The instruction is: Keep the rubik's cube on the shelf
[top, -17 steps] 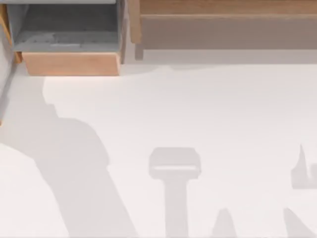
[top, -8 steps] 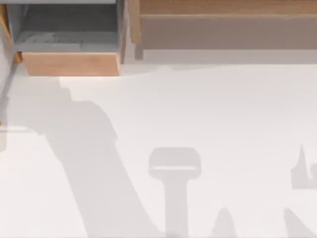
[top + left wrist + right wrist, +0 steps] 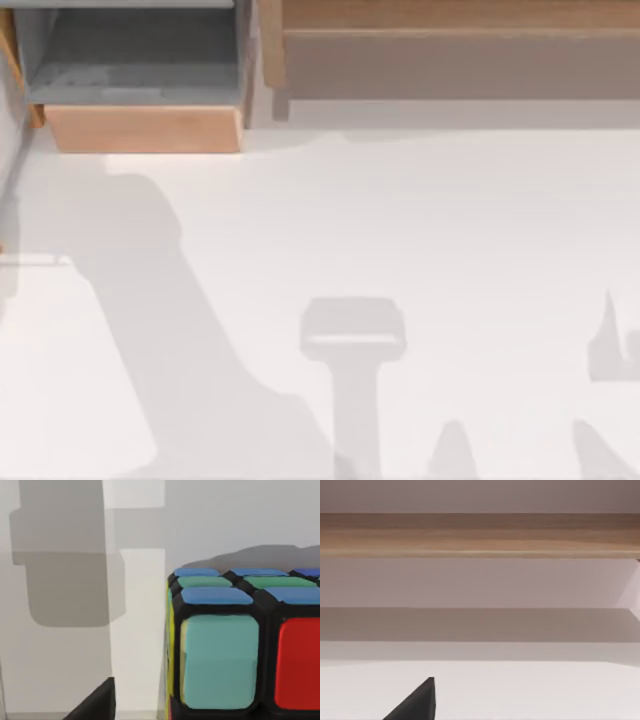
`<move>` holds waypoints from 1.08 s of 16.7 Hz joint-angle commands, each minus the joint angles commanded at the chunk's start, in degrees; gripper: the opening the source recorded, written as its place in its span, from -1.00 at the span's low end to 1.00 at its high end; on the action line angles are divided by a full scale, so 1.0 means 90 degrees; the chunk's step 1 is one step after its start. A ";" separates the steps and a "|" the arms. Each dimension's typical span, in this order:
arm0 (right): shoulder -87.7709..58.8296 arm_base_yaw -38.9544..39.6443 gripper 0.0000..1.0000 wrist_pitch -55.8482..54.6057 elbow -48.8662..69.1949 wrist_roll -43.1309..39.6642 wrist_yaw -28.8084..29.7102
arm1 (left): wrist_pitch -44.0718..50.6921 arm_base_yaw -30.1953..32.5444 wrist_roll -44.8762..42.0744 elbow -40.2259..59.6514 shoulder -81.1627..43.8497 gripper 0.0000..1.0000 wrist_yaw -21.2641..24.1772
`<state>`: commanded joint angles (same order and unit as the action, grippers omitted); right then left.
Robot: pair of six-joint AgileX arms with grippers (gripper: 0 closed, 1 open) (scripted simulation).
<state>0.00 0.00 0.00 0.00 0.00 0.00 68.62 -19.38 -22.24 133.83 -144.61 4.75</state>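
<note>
**Cube close before the left gripper, shelf waiting at the back**

A dark fingertip point(image 3: 97, 702) of the left gripper shows in the left wrist view; whether the fingers are apart or together I cannot tell. Just beyond it the cube point(image 3: 240, 650) looms close, with teal and red stickers on the near face, blue and green on top, a sliver of yellow round the corner, all split by black lines. Whether it is gripped or merely near, I cannot tell.

The right gripper's fingertip point(image 3: 417, 700) shows likewise, its state unclear, facing the shelf point(image 3: 480, 535) across bare table.

From above, the white table point(image 3: 450, 230) carries arm shadows at seven and five o'clock. The shelf point(image 3: 450, 40) runs along twelve to one o'clock; a grey-lined box point(image 3: 140, 100) sits at eleven.

The cube looks rigid, light and smooth-faced, likely slippery on glossy stickers. I would clamp it across two opposite flat faces, centred, avoiding corners, so it cannot twist out.
</note>
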 joint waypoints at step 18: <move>0.0000 0.0000 1.00 0.0000 0.0000 0.0000 0.0000 | 0.0000 0.0000 0.0000 0.0000 0.0000 -1.00 0.0000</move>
<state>0.00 0.00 0.00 0.00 0.00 0.00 68.62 -19.38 -22.24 133.83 -144.61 4.75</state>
